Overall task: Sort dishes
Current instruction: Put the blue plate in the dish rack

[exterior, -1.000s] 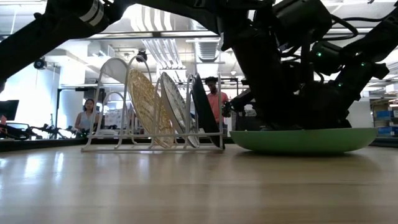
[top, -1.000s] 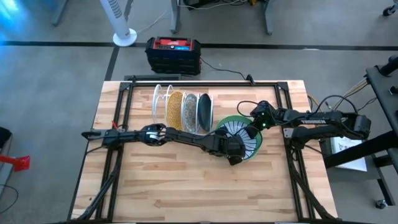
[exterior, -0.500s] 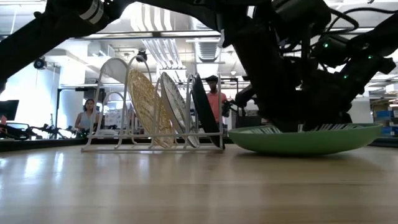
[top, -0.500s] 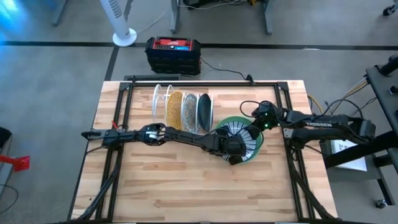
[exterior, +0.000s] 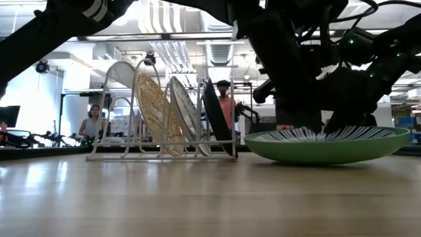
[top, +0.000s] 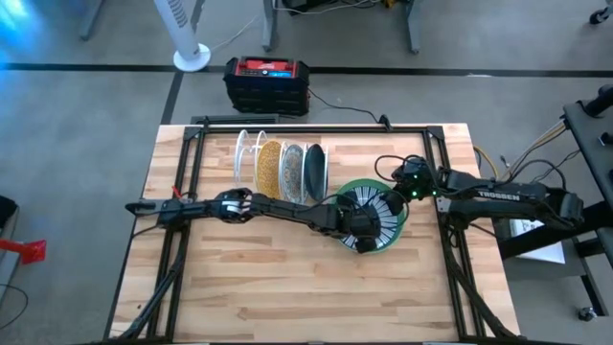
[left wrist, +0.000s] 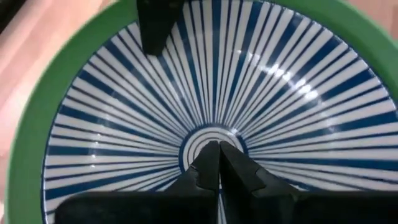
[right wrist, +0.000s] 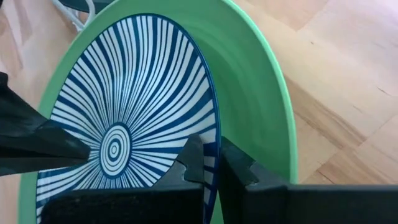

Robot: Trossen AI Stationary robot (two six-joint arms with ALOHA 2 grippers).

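My right gripper pinches the rim of the blue-striped plate, tilted inside the green plate on the table beside the wire rack. My left gripper, fingers together, hovers above the striped plate. 3 plates stand racked.

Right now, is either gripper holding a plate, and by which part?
The right gripper pinches the rim of the blue-striped plate lying in the green plate. The left gripper is shut, holding nothing.

bright even overhead light, backlit dark low view, soft wrist blur
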